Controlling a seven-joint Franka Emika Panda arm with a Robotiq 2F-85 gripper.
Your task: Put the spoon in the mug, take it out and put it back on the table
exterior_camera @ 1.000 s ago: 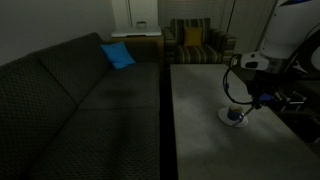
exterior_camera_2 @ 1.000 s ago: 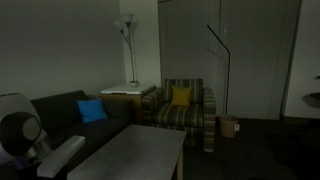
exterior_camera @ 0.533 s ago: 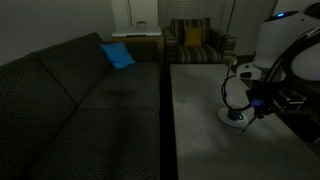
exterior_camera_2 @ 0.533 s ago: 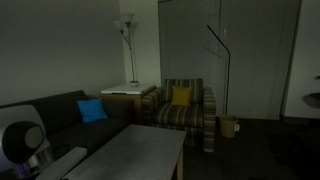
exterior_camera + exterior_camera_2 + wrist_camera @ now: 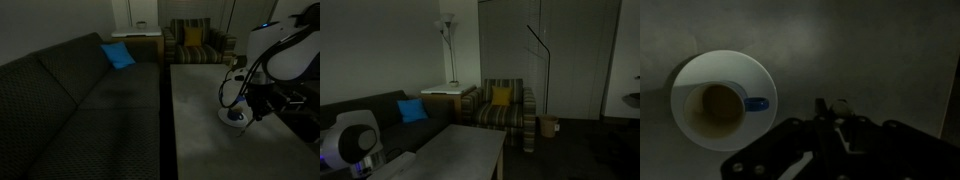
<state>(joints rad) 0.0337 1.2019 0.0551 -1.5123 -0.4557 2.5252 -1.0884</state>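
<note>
Atop white saucer, small blue mug

Wrist view: gripper is a dark silhouette cut by the lower edge; jaw opening and any hold on the spoon are indeterminate. Exterior views: mug is visible in only one; arm is cropped at the left edge.

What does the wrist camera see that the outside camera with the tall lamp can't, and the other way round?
Only the wrist view shows the small dark blue mug, seen from above on its white round saucer, and the gripper off to one side of them. Only the exterior view shows the white floor lamp, the dark sofa with a bright blue cushion, and the striped armchair. Both show the plain grey table.
</note>
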